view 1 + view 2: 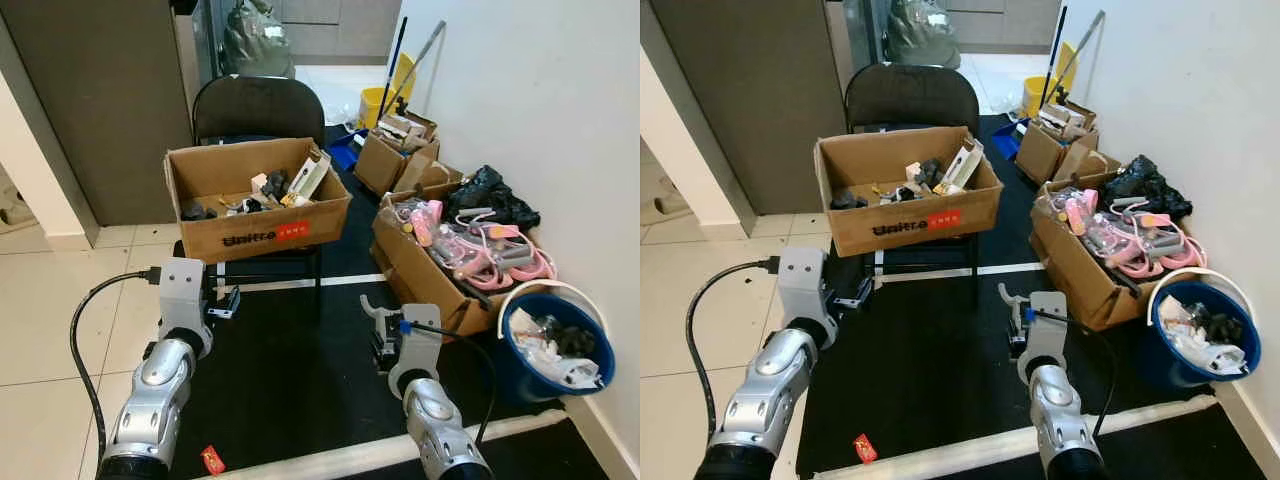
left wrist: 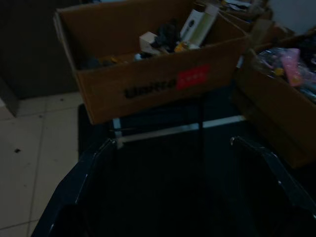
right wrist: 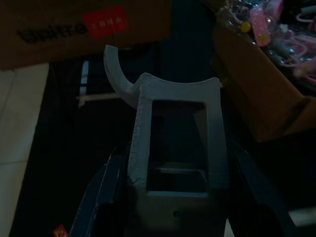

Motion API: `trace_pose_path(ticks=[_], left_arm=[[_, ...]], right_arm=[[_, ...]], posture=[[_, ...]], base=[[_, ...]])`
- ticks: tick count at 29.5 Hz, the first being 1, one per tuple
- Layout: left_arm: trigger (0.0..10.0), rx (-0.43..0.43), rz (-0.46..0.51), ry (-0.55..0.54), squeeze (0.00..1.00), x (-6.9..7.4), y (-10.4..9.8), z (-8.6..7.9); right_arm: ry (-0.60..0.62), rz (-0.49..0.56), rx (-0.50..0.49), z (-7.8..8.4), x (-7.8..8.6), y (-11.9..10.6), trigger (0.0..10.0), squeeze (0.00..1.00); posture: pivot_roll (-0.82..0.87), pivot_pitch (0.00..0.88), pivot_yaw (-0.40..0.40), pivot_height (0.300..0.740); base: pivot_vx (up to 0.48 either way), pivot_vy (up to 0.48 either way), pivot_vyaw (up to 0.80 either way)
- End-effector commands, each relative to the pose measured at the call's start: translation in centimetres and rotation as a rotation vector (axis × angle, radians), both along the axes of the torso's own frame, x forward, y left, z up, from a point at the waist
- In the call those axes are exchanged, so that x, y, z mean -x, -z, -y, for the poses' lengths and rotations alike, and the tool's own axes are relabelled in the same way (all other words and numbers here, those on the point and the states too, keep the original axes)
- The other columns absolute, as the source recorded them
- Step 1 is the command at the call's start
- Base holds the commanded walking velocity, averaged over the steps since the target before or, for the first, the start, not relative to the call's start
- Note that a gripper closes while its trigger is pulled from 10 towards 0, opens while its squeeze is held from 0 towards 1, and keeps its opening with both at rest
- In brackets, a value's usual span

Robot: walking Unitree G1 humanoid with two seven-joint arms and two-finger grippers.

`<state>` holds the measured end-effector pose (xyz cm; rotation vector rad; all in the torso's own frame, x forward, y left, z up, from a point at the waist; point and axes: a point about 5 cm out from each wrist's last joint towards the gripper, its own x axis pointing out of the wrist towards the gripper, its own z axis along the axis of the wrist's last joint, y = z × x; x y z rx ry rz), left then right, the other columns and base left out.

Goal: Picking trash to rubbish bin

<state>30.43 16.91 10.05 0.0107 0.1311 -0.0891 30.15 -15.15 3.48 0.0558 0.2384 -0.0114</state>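
A grey plastic bracket (image 3: 175, 143) with a curved hook is clamped between the black fingers of my right gripper (image 1: 383, 335), well above the black mat. To its right, by the wall, stands the blue bucket (image 1: 525, 378) with a white handle; crumpled trash lies inside it. My left gripper (image 1: 226, 300) is open and holds nothing. It hovers in front of the chair, facing the cardboard box (image 2: 148, 89). On the floor near my left arm lies a small red wrapper (image 1: 212, 459).
The cardboard box (image 1: 255, 215) of odds and ends rests on a black chair (image 1: 258, 105). More open boxes (image 1: 425, 275), one with pink items, line the right wall. A yellow mop bucket (image 1: 375, 100) stands further back. White tape (image 1: 330, 458) edges the mat.
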Motion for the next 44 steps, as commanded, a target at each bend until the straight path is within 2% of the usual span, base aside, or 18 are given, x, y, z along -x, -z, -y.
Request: trace_pose_path(ticks=[1, 44], left_arm=[[10.0, -0.009, -0.012, 0.006, 0.0, 0.24, 0.19, 0.11], [10.0, -0.003, -0.026, 0.025, 0.0, 0.25, 0.34, 0.52]], right_arm=[[0.013, -0.008, 0.0, 0.45, 0.1, 0.2, 10.0, 0.0], [0.006, -0.004, -0.016, 0.42, -0.04, 0.15, 10.0, 0.0]], posture=[[0.06, 0.109, -0.029, 0.74], [0.06, 0.095, -0.022, 0.74]], base=[[0.319, 0.0, 0.0], [0.316, 0.0, 0.0]])
